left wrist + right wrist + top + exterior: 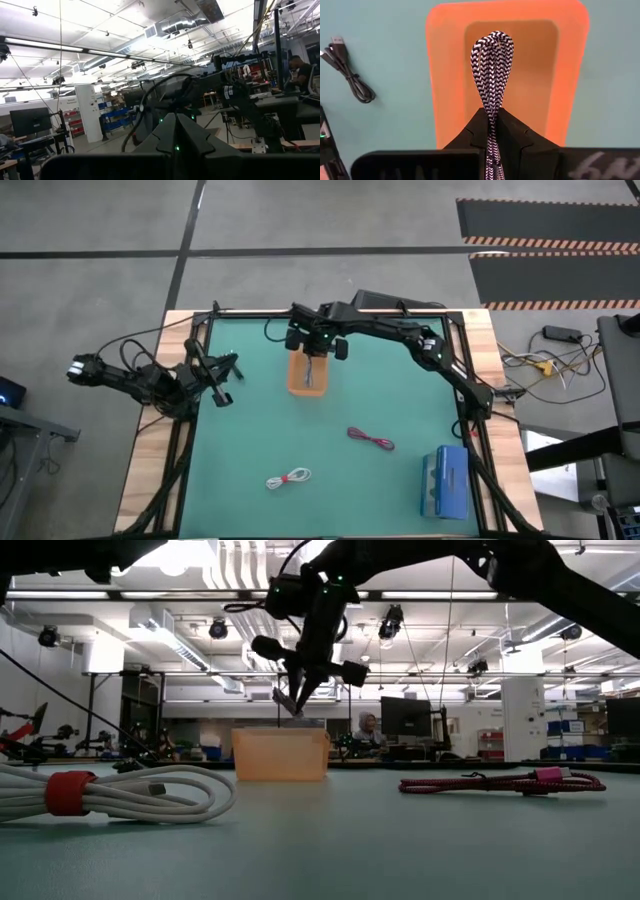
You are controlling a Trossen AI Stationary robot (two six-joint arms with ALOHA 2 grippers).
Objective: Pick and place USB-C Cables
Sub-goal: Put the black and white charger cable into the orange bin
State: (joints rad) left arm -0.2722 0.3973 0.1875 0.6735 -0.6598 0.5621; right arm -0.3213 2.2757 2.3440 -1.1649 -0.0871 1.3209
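Note:
My right gripper (492, 114) hangs over the orange bin (308, 374) at the table's far middle, shut on a grey braided USB-C cable (492, 60). A black cable (347, 75) lies on the mat beside the bin. The dark red cable (371, 440) and the white cable (288, 478), bound by a red tie (62, 792), lie flat on the green mat nearer the front. My left gripper (175, 135) waits shut at the table's left edge (222, 372), pointing slightly upward and touching nothing. My right gripper pinches the folded grey cable bundle (492, 107) between its two fingers, which come steeply from above and lie along the strands. The looped end (492, 42) sticks out past the fingertips, hanging down over the bin's inside. Whether it touches the bin's floor cannot be told.
A blue box (445, 482) stands at the near right corner. The mat between the bin and the two loose cables is bare. A black frame runs round the table's edge (205, 330). A person sits in the room far behind the table (368, 728).

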